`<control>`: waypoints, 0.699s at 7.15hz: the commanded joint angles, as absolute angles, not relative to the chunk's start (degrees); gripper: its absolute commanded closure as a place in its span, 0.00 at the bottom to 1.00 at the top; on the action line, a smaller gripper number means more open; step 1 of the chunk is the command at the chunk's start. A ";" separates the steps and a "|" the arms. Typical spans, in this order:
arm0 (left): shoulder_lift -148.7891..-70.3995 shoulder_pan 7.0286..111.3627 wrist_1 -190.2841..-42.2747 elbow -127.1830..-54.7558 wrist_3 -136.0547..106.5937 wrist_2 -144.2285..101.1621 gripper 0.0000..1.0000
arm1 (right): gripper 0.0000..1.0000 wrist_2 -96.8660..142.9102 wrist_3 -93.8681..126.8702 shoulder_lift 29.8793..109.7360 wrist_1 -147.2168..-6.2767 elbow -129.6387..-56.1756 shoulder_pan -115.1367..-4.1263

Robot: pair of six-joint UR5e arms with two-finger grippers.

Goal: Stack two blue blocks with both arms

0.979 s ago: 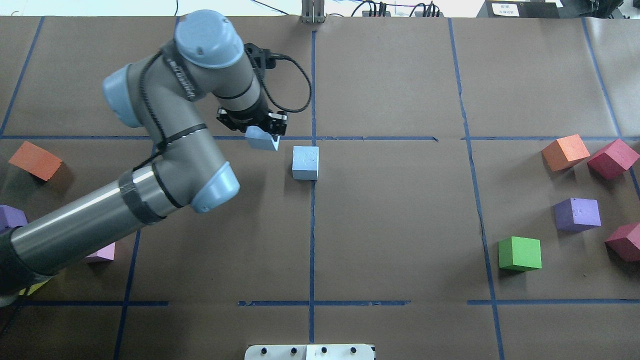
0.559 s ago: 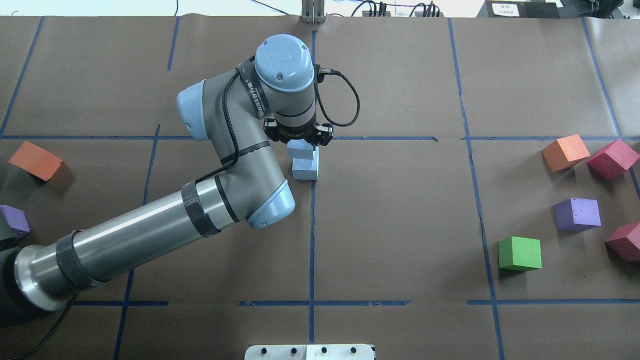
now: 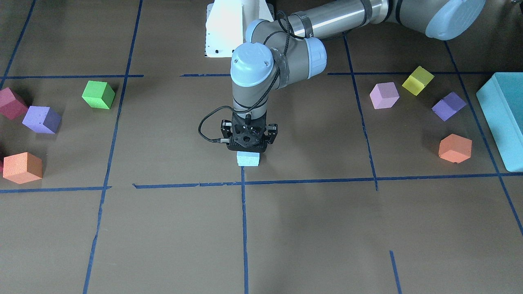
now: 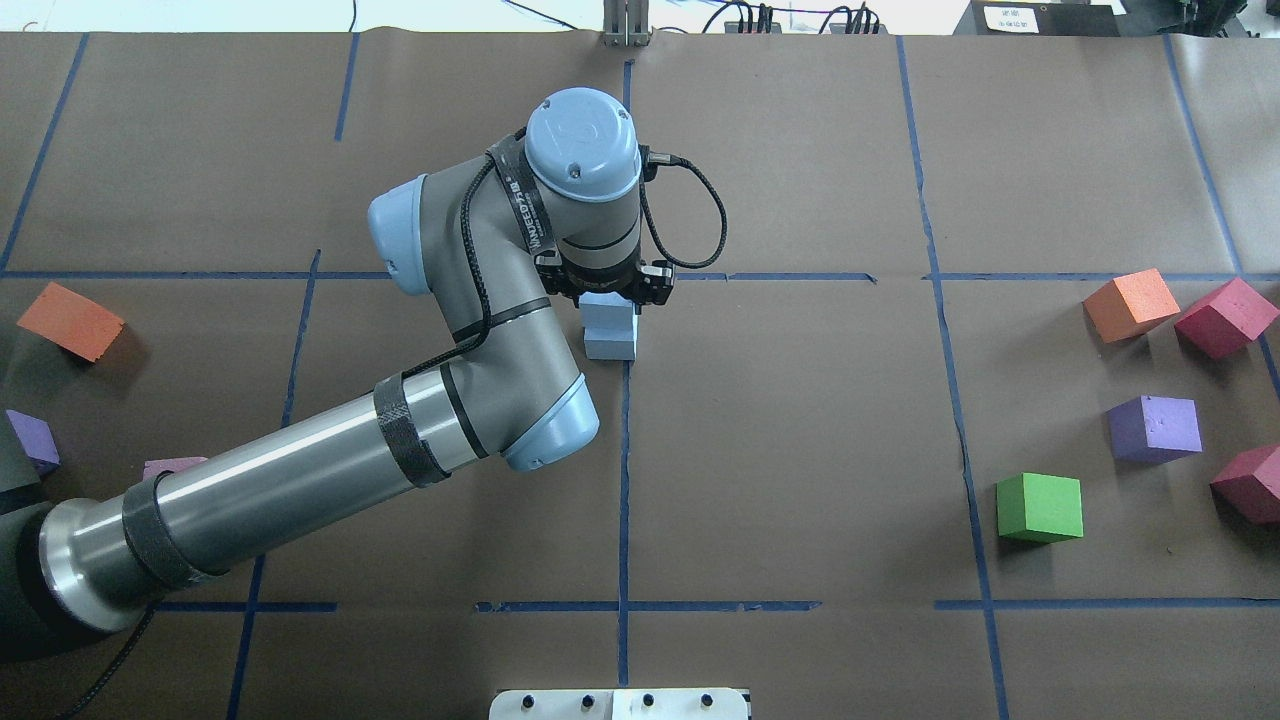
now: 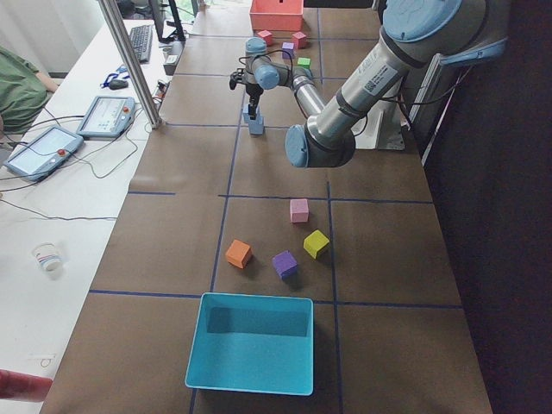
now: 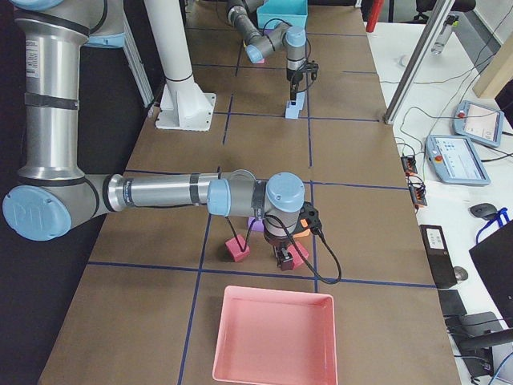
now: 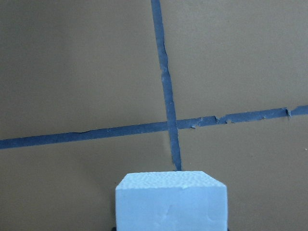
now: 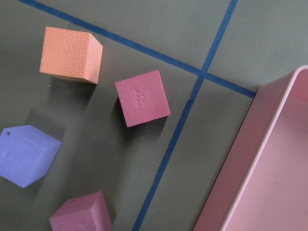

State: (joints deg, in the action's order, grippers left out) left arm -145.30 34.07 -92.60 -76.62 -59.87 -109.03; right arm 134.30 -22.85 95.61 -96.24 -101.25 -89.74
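My left gripper is opening around a pale blue block directly over the second blue block, which lies at the table's centre tape cross. I cannot tell whether the two touch. The left wrist view shows the upper block at the bottom, hiding the lower one. In the front-facing view blue foam shows just under the gripper. My right gripper shows only in the exterior right view, low among crimson cubes. I cannot tell whether it is open or shut.
Green, purple, orange and crimson cubes lie at the right. An orange cube and a purple one lie at the left. A pink tray and a teal box stand at the table's ends.
My left arm has swung to the right with the blue block, from beside the lying blue block to directly over it. The lying block has not moved.
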 commanded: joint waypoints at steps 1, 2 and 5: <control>-145.28 34.01 -92.03 -77.25 -60.03 -109.42 0.27 | 0.00 134.30 -22.85 95.62 -96.24 -101.25 -89.74; -145.11 34.10 -91.50 -79.26 -60.03 -110.03 0.11 | 0.00 134.30 -22.85 95.62 -96.24 -101.25 -89.74; -143.10 38.12 -82.56 -89.44 -56.37 -113.79 0.02 | 0.00 134.30 -22.94 95.62 -96.24 -101.08 -89.74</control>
State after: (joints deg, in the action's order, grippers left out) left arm -144.54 35.85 -86.20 -85.36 -58.69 -111.17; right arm 134.30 -22.87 95.62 -96.24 -101.16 -89.74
